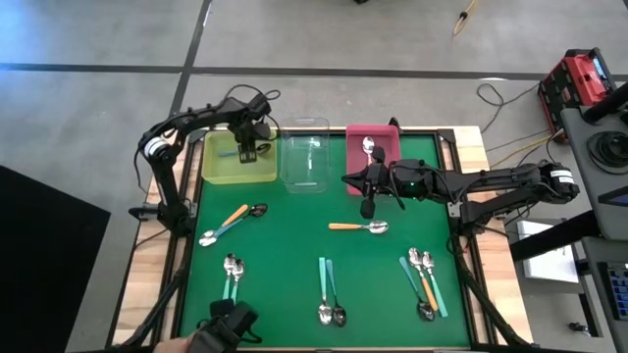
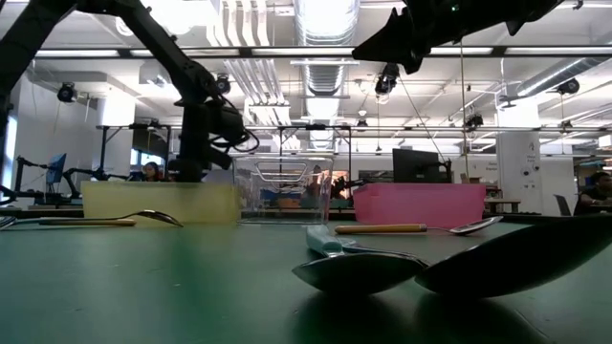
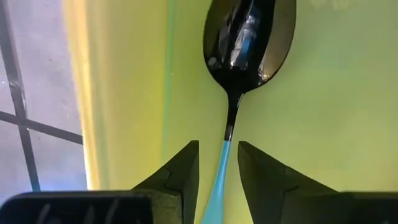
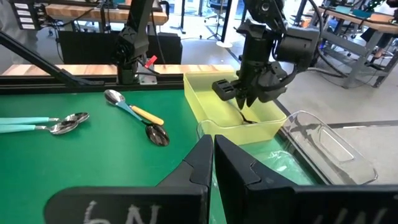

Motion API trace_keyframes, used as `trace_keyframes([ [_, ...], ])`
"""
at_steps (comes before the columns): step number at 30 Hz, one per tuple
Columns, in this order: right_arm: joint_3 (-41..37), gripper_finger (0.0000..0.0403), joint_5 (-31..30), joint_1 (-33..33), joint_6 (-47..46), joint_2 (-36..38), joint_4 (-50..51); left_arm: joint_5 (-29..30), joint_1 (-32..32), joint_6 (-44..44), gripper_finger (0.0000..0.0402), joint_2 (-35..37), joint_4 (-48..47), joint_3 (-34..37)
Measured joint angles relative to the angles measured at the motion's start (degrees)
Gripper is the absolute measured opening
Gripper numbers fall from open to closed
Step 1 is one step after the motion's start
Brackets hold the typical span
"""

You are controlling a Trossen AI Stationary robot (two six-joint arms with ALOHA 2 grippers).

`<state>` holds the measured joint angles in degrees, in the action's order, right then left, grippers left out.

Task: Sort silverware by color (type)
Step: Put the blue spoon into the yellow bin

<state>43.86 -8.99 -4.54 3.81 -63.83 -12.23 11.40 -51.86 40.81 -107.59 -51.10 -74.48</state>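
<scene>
Over the translucent yellow plastic bin, the left gripper stands narrowly parted around a black-bowled, teal-handled spoon; the right gripper hovers closed.

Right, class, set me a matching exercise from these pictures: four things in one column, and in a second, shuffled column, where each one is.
Things
1. teal-handled black spoon
2. silver spoon
3. orange-handled spoon
4. right pincer

Places
A. on the green mat, in front of the pink bin
B. in the yellow bin, under the left pincer
C. above the mat, in front of the pink bin
D. in the pink bin

Pairs: 1-B, 2-D, 3-A, 4-C
</scene>
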Motion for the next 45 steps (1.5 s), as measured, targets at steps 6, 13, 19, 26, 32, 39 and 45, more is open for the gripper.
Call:
trace_keyframes([
  [6, 0.00, 0.0009, -0.04, 0.00, -1.81, 0.00, -0.11, -5.36, 0.00, -8.57, 0.0094, 5.92, 0.07, 0.00],
  [13, 0.00, 0.0009, -0.09, 0.00, -5.96, 0.00, -0.53, -12.85, 2.58, -16.80, 0.0094, 17.78, 3.30, 2.56],
  [19, 0.02, 0.0009, -0.13, 0.84, -8.77, -0.11, -0.53, -12.93, 8.79, -17.92, 0.0094, 30.52, 15.89, 12.54],
  [26, 0.02, 0.0009, -0.19, 2.09, -10.99, -0.11, -0.57, -12.96, 16.06, -20.36, 0.0094, 44.00, 29.79, 25.24],
  [32, 1.31, 0.0009, -0.16, 3.98, -12.20, -0.15, -0.59, -13.03, 19.29, -21.99, 0.0094, 52.52, 38.66, 33.21],
  [39, 3.51, 0.0009, -1.27, 5.67, -12.37, -0.15, 0.03, -13.08, 20.35, -23.09, 0.0094, 58.44, 45.25, 37.93],
  [45, 7.03, 0.0009, -3.08, 6.19, -12.80, -3.90, 4.48, -13.10, 20.35, -24.47, 0.0094, 60.43, 46.19, 39.12],
])
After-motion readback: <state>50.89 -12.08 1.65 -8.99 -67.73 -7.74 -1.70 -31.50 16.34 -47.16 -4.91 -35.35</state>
